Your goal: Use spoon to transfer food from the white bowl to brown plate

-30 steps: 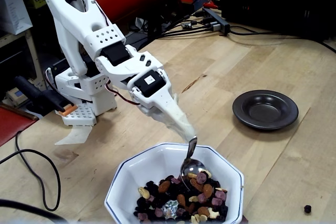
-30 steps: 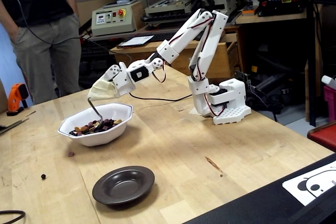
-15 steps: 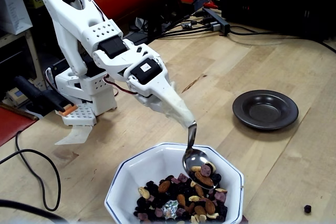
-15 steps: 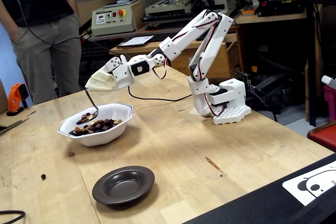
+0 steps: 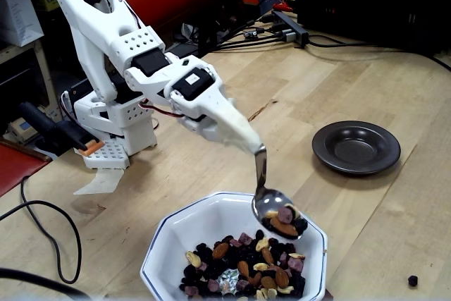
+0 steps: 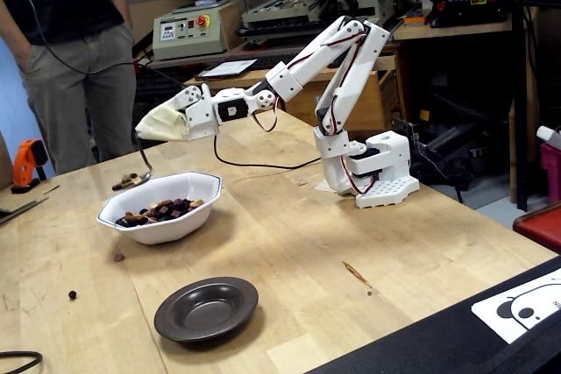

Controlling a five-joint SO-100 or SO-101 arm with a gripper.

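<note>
In a fixed view, nearest the camera, the white bowl (image 5: 232, 244) is sitting at the bottom edge of the surface (image 5: 324, 82), and the food (image 5: 243, 266) is heaped in the half of it closest to the lens. Just above the bowl's right rim I am holding the spoon (image 5: 276, 209), loaded with a few nuts and dark fruit pieces. Its scoop is hanging clear of the heap, level enough that the load is sitting in it, and its handle is rising steeply up and to the left into my gripper (image 5: 243, 135). My gripper is wrapped in a pale covering, so I cannot make out the jaws themselves, but they are clamping the top of the handle, since the spoon is hanging from nothing else.

Farther back and to the right in that view, the brown plate (image 5: 356, 147) is lying flat and empty, well apart from the bowl with bare wood between them. That is the relation my coming move is hanging on, as I judge it: the plate lies to the right of and beyond the spoon, on the side away from my base.

In the other fixed view the spoon (image 6: 131, 181) is hovering over the far left rim of the bowl (image 6: 162, 212), and the plate (image 6: 207, 308) is lying nearer the camera.

A stray dark piece (image 5: 413, 280) is lying on the wood at the right.
</note>
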